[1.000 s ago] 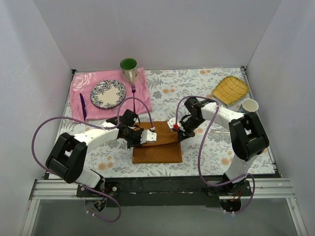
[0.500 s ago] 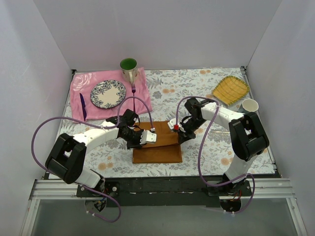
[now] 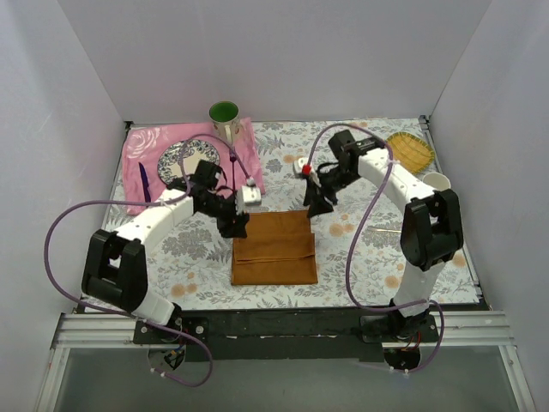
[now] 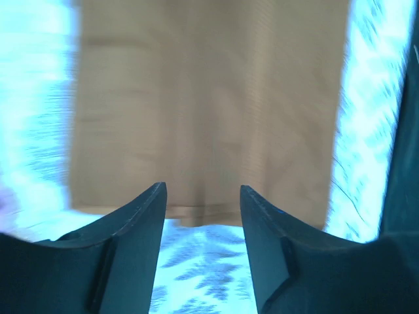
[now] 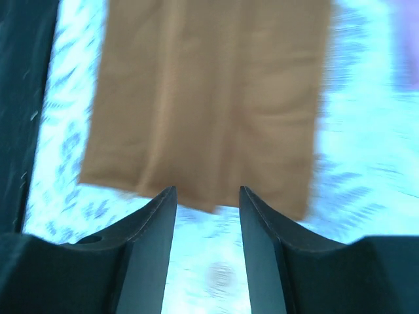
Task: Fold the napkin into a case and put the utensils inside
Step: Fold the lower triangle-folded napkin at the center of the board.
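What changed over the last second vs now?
The left end effector and right end effector released the napkin, opened, and rose back toward its far corners. The napkin now lies flat, folded. The plate, mug and basket stayed put.

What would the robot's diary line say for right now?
napkin: folded, flat on table | left gripper: open, empty, raised near napkin's far-left corner | right gripper: open, empty, raised near far-right corner
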You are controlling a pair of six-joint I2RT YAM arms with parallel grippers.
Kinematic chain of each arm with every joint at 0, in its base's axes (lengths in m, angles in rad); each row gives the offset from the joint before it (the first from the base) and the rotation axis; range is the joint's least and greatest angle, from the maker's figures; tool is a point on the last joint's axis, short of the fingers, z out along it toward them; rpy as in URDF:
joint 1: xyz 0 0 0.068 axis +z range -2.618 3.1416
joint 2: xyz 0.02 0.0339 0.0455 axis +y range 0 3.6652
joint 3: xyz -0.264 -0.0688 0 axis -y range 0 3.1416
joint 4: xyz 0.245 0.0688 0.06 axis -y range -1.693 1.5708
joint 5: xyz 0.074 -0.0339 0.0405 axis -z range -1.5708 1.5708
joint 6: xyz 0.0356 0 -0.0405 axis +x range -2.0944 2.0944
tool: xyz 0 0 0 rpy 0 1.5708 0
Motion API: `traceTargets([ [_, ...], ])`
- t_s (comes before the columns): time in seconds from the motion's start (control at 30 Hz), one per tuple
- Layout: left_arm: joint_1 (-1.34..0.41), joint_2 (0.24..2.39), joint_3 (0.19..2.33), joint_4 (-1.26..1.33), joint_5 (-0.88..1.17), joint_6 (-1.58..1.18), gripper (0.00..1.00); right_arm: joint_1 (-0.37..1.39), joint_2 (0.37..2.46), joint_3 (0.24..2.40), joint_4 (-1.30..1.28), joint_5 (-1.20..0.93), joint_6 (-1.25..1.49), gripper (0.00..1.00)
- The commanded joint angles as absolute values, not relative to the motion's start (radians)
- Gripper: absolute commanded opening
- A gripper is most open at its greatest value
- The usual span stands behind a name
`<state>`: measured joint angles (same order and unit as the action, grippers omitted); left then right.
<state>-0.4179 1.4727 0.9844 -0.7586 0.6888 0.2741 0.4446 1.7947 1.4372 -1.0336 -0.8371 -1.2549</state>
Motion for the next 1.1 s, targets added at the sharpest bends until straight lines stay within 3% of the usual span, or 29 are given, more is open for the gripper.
traceTargets([
  [0.0, -0.275, 1.587, 1.152, -0.66, 0.81, 0.01, 0.5, 0.341, 1.949, 1.687, -1.008, -0.904, -0.929, 0.49],
  [0.27, -0.236, 1.772, 1.227, -0.496, 0.588, -0.228, 0.5, 0.334, 2.134, 1.772, -0.884, -0.743, -0.701, 0.47],
  [0.83, -0.238, 1.839, 1.206, -0.459, 0.515, -0.224, 0.46, 0.399, 2.195, 1.655, -0.816, -0.612, -0.692, 0.48],
  [1.03, -0.236, 1.842, 1.192, -0.459, 0.503, -0.213, 0.45, 0.411, 2.183, 1.638, -0.861, -0.66, -0.718, 0.34],
  [1.07, -0.238, 1.842, 1.189, -0.457, 0.503, -0.212, 0.44, 0.413, 2.18, 1.64, -0.865, -0.667, -0.719, 0.26],
])
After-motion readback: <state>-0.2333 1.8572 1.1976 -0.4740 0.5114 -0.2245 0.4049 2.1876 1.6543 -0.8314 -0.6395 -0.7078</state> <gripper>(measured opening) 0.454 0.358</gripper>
